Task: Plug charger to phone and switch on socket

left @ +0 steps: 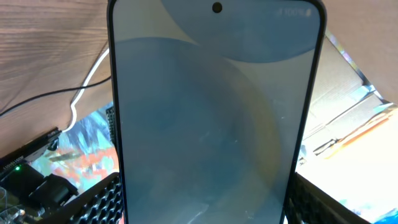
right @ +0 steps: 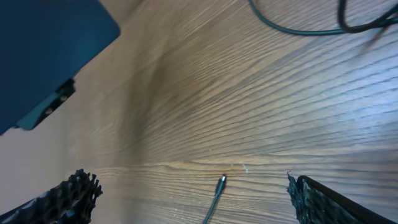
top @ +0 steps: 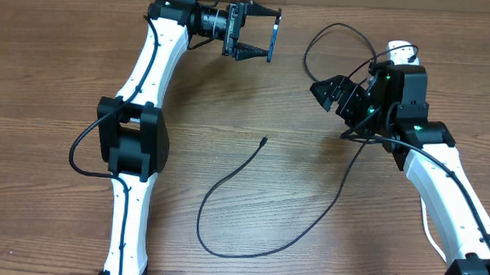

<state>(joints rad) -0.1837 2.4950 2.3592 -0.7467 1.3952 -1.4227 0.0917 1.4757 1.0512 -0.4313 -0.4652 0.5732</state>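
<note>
**Phone.** The left end effector (top: 264, 35) grasps the phone (left: 214, 112) across its long edges and holds it on edge above the far part of the table (top: 61, 75). The phone is rigid, slim and light. Its glass face is smooth and will likely slip under a loose grip or crack under a hard one, so only the frame edges should be clamped. The front-camera hole lies at one end. The charging port is therefore probably at the opposite end.

**Charger.** The cable (top: 221, 251) lies in a slack loop on the table, well apart from the phone. Its plug tip (right: 221, 180) rests free on the wood. The cable is thin, limp and nearly weightless and gives no support of its own. It should be held just behind the tip, where the collar is likely stiffest, with the tip projecting past the fingertips.

**Right end effector.** The right end effector (right: 189, 186) is released, with the jaws fully spread. It hovers off to the side of the plug tip and holds nothing.

**Socket.** A white piece (top: 399, 51) shows behind the right arm. Whether it is the adapter or the socket cannot be told.
</note>
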